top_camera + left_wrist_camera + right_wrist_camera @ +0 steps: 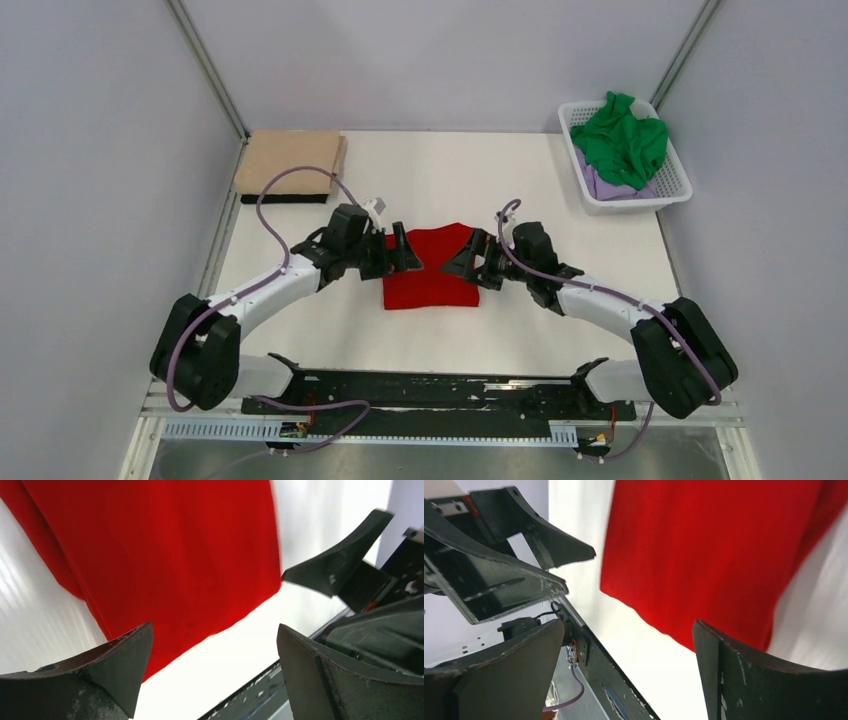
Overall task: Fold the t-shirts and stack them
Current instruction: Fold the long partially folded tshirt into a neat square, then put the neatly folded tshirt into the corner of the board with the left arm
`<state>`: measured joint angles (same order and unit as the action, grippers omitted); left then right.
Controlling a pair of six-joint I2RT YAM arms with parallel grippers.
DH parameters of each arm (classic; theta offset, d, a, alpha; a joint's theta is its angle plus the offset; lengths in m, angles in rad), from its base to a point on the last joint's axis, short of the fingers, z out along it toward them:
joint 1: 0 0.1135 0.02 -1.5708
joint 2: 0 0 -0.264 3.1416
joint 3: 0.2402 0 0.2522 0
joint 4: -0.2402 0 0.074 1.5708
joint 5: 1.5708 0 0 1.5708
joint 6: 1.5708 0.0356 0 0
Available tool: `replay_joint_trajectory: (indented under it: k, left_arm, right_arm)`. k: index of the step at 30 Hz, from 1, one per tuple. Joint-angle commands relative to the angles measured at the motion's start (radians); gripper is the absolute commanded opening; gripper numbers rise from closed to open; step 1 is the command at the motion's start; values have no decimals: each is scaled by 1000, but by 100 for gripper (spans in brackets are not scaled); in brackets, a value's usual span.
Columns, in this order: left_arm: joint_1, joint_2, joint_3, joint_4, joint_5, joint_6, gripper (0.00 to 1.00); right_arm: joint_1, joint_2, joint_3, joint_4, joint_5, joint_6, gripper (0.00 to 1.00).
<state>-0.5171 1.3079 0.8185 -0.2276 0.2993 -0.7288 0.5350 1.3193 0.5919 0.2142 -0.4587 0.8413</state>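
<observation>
Spread left gripper (214, 636) (red t-shirt (165, 555) beneath).

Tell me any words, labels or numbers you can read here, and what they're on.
No text can be read.
The red shirt is plain, no print.
No lettering shows on the tan shirt, green shirt or basket.
The black rail bears pale specks, too small to read.

Left fingers (115, 675) and right fingers (749, 680) spread wide, facing each other.

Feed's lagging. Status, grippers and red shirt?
Left gripper open, right gripper open, both empty. Red shirt flat between them. Nothing in the way.
</observation>
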Motion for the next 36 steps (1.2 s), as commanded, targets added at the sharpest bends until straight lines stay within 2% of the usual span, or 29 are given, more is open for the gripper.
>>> replay_joint_trajectory:
  k: [1, 5, 10, 14, 19, 24, 25, 27, 29, 31, 33, 36]
  left_arm:
    - [-19, 54, -100, 174, 132, -68, 100]
    - [-21, 145, -177, 246, 154, -91, 100]
    - [-21, 206, -219, 88, -15, -68, 100]
    - [-21, 182, -230, -34, -150, -63, 100]
    - [-21, 102, -224, -114, -193, -43, 100]
    - [-23, -60, -157, -130, -94, 6, 100]
    - [-22, -81, -144, -141, -103, 7, 100]
    - [-21, -135, -95, -213, -211, 0, 100]
    - [-17, -131, -60, -267, -319, -10, 100]
    - [4, -89, -29, -283, -353, 0, 100]
    - [31, -32, 2, -268, -335, 2, 100]
    - [43, 48, 58, -267, -319, 0, 100]
  right_arm:
    - [-4, 37, -71, 148, -51, 78, 100]
    - [-4, 136, -117, 176, -31, 103, 100]
    - [-16, 188, -156, 43, 126, 100, 100]
    - [-26, 154, -188, -74, 246, 87, 100]
    - [-28, 36, -216, -114, 271, 45, 100]
    - [3, -208, -187, -129, 281, -83, 100]
    - [3, -276, -187, -136, 292, -96, 100]
    - [3, -440, -198, -156, 354, -103, 100]
    - [1, -575, -220, -198, 441, -83, 100]
    - [1, -696, -253, -251, 556, -52, 100]
    - [0, -807, -291, -286, 610, -49, 100]
    - [-1, -916, -314, -370, 610, -60, 100]
